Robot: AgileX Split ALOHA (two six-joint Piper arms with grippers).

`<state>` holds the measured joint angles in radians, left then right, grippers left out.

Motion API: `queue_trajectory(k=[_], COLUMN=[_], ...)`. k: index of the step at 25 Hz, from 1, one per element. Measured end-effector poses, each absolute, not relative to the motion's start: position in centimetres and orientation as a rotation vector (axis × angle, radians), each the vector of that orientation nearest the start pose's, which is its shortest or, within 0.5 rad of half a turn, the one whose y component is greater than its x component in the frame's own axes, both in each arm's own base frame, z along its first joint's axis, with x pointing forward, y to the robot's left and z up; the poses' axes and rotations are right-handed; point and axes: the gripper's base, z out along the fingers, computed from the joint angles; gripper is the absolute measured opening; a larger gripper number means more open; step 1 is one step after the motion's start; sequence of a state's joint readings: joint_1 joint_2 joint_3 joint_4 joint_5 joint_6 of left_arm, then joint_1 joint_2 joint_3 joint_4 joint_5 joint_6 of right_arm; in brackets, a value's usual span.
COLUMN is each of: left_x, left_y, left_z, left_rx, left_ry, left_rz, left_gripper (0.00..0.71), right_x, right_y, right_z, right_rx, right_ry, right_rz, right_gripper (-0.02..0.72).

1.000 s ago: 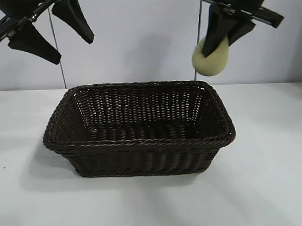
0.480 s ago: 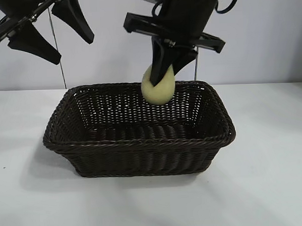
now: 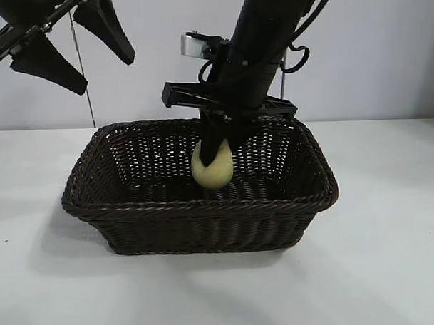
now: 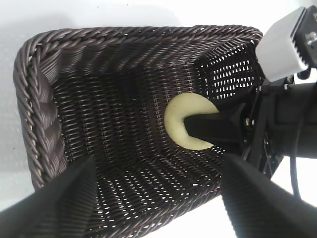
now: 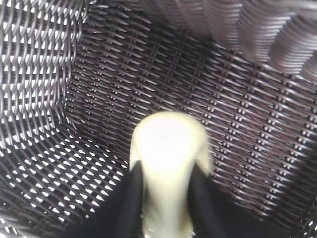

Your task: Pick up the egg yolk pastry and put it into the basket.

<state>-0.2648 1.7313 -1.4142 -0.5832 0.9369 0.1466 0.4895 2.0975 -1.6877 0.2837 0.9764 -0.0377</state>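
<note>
A second ago the right gripper [image 3: 215,157] hung high at about 1 o'clock above the basket [image 3: 204,206], outside its rim, with the egg yolk pastry [image 3: 212,168] pinched in the air. Half a second ago it was over the far rim. Now the right arm has swung toward the middle and dropped, so the pastry sits low inside the basket, close to the woven floor and a little toward the far wall. The basket itself has not shifted on the white bench [image 3: 391,256].

The pastry is still between the right jaws: in the right wrist view a dark finger lies along each flank of the pale lump [image 5: 168,163], and the left wrist view shows one finger across its top [image 4: 188,121]. Whether the jaws are pinching it or have begun to slacken, I cannot tell.

The left gripper [image 3: 70,50] stays parked at 10 o'clock above the basket, jaws spread and holding nothing.
</note>
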Motion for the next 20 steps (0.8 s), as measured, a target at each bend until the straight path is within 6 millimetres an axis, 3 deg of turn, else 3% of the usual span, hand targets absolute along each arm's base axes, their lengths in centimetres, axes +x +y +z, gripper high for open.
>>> queue_trajectory(k=[4, 6, 10, 15, 20], left_x=[34.7, 34.7, 34.7, 34.7, 34.7], left_y=[-13.6, -13.6, -13.6, -13.6, -13.6], left_z=[28.8, 28.8, 28.8, 28.8, 28.8], left_rx=[0.209, 0.209, 0.209, 0.21, 0.211], left_ry=[2.67, 2.67, 2.671, 2.672, 2.672], left_rz=[-0.77, -0.77, -0.77, -0.769, -0.768], left_gripper=[0.515, 0.515, 0.515, 0.515, 0.515], right_x=[38.3, 38.3, 38.3, 38.6, 38.9], right_y=[22.8, 22.8, 22.9, 22.6, 20.0], right_z=[20.4, 20.5, 21.6, 24.4, 28.3], right_rx=[-0.574, -0.576, -0.602, -0.642, -0.58], right_ry=[2.844, 2.848, 2.862, 2.853, 2.801], right_rz=[0.454, 0.454, 0.453, 0.434, 0.428], right_gripper=[0.398, 0.444, 0.466, 0.466, 0.466])
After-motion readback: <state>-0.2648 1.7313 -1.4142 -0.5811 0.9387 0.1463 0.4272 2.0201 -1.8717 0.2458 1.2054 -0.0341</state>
